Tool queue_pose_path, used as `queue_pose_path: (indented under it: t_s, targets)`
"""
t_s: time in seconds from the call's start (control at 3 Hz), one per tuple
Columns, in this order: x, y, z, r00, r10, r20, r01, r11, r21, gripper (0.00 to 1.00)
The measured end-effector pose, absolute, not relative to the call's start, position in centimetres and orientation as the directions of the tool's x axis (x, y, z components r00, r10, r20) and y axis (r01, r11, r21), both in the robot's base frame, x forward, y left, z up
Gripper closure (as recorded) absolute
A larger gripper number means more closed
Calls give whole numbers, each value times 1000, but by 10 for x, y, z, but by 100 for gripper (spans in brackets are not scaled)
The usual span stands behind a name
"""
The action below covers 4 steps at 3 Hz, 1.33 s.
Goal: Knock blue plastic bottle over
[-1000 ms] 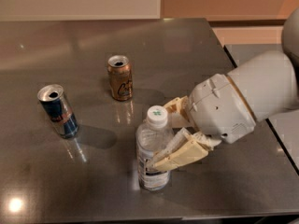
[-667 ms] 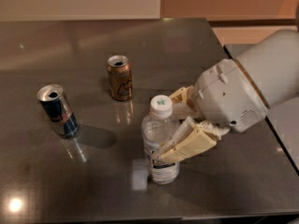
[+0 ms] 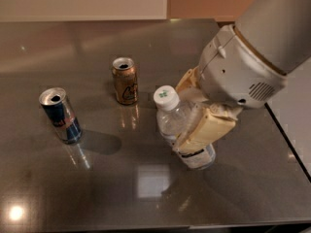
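Observation:
The blue plastic bottle [image 3: 171, 116] is clear with a white cap [image 3: 165, 97] and a white-and-black label. It leans with its cap toward the upper left, right of the table's middle. My gripper [image 3: 188, 118] is shut on the bottle's body: one cream finger [image 3: 203, 130] crosses its front and the other [image 3: 186, 81] sits behind it. The bottle's base is near the table surface; I cannot tell whether it touches.
A gold-brown can [image 3: 125, 80] stands upright just left of the bottle's cap. A blue-and-silver can [image 3: 60, 115] stands farther left. The grey metal table [image 3: 121, 188] has its right edge close to my arm [image 3: 262, 47] and its front edge at the bottom.
The gripper has carried the bottle to the right and away from the front edge. The bottle went from upright to leaning, cap toward the upper left. The cans have not moved.

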State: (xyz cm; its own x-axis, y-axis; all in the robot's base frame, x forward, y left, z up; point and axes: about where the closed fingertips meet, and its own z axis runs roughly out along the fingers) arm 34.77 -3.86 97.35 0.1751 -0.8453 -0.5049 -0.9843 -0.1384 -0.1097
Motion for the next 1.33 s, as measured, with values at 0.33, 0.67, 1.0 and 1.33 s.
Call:
queue_pose_path:
  t_s: [0.33,0.67,1.0,1.33]
  targets:
    - [359,-49,965,210,-917,-340,-976,-174,-133,100]
    - [370,-55,955,228,-948,-220,-970,-200,-140,100]
    - [379,-57,944,240,-961,-140,-966,-221,-135,100]
    - [393,-54,930,247,-966,-75,-963,-235,-134,100]
